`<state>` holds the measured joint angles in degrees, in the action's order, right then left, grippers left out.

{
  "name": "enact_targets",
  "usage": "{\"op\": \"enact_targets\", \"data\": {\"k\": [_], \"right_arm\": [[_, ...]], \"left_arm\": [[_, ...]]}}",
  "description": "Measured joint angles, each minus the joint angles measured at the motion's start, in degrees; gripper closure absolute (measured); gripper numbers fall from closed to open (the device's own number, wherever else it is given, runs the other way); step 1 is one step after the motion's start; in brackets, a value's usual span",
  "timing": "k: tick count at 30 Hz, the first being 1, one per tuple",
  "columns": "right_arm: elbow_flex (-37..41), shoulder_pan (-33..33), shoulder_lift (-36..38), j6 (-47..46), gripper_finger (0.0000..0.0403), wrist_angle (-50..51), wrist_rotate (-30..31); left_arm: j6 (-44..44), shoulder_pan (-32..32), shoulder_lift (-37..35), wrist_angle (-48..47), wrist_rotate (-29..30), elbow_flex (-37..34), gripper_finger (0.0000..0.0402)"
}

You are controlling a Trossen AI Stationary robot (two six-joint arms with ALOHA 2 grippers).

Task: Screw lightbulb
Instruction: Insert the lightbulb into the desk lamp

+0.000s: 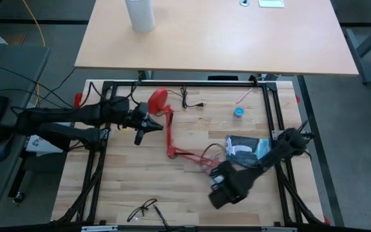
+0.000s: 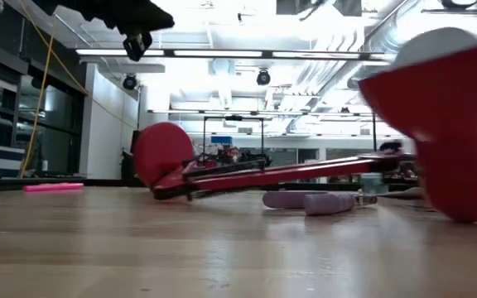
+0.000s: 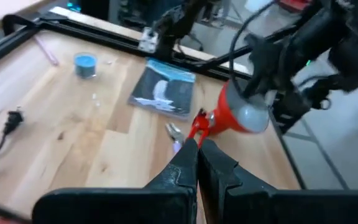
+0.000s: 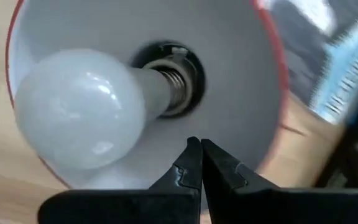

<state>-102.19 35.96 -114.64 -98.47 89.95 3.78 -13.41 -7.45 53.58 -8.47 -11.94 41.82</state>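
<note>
White frosted lightbulb (image 4: pixel 79 109) seated in socket, globe outward along shade's axis; right gripper (image 4: pixel 200 163) closed, empty.

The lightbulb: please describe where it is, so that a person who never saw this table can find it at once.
Start at the red lamp lying across the wooden table. Follow its arm to the cone shade beside the right gripper. The lightbulb sits in that shade's socket: a frosted white globe, rounder than the white-lined cone around it.
</note>
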Motion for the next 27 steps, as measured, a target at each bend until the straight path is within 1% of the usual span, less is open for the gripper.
{"op": "enact_targets", "data": {"k": [5,8,10,12,14,16,18,20,23,25,26,27], "right_arm": [[10.2,2.2,13.6,-9.6,0.0403,0.4,1.8],[15.4,3.2,20.6,-14.2,0.0403,0.0,3.4],[17.6,3.9,24.1,-17.2,0.0403,0.4,4.6],[18.0,4.7,26.0,-19.4,0.0403,-0.2,7.5],[17.5,5.6,26.7,-20.8,0.0403,-2.1,12.7],[16.9,6.5,26.9,-20.7,0.0403,-6.8,18.2],[16.7,7.1,26.4,-18.2,0.0403,-14.5,22.4],[16.7,7.3,24.9,-13.5,0.0403,-25.0,24.6],[16.7,6.7,21.5,-4.6,0.0403,-42.7,24.8],[16.7,5.6,19.0,0.9,0.0403,-52.5,21.8],[16.6,4.9,17.7,2.1,0.0403,-54.1,19.4],[15.7,4.2,16.3,2.1,0.0403,-52.9,16.6]], "left_arm": [[0.6,0.1,2.9,0.7,0.5,0.0,0.0401],[0.6,0.1,4.9,3.2,0.5,0.0,0.0401],[0.6,0.1,6.2,5.3,0.5,0.0,0.0402],[0.5,0.2,7.5,7.0,0.5,0.0,0.0401],[0.5,0.5,8.7,8.7,0.5,0.0,0.0402],[0.5,1.5,9.5,9.3,0.0,0.1,0.0401],[0.9,2.7,10.1,9.1,-2.4,0.0,0.0402],[1.9,4.3,10.1,9.1,-5.0,0.0,0.0401],[2.1,7.4,9.5,9.6,-6.7,0.0,0.0402],[2.1,9.7,9.3,10.1,-6.6,0.0,0.0402],[2.1,10.6,9.2,10.1,-6.5,0.0,0.0401],[2.1,11.6,9.2,10.0,-6.2,0.0,0.0401]]}}
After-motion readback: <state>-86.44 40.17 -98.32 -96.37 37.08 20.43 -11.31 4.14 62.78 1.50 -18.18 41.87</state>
